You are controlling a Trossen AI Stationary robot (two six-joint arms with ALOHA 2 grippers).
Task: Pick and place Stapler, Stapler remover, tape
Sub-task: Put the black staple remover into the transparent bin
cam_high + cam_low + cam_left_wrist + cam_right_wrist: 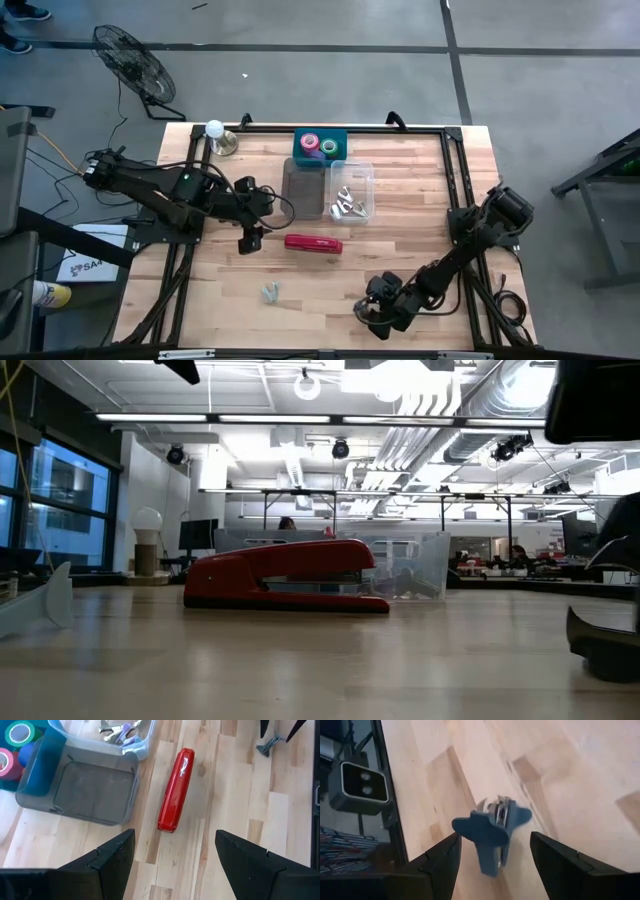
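High view: the stapler (313,243) is seen lying flat mid-table, just beside the spread left gripper (249,240). The right gripper (378,318) — fingers parted — is held over what appears a blue staple remover (492,831).

The stapler (313,243) is lying mid-tabletop (420,240), just in front of two adjoining bins (330,190), with the tape (319,145) sitting in a third bin (320,145) behind them.

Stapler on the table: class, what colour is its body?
Red. The stapler shows best in the left wrist view, lying on the pale wooden table.
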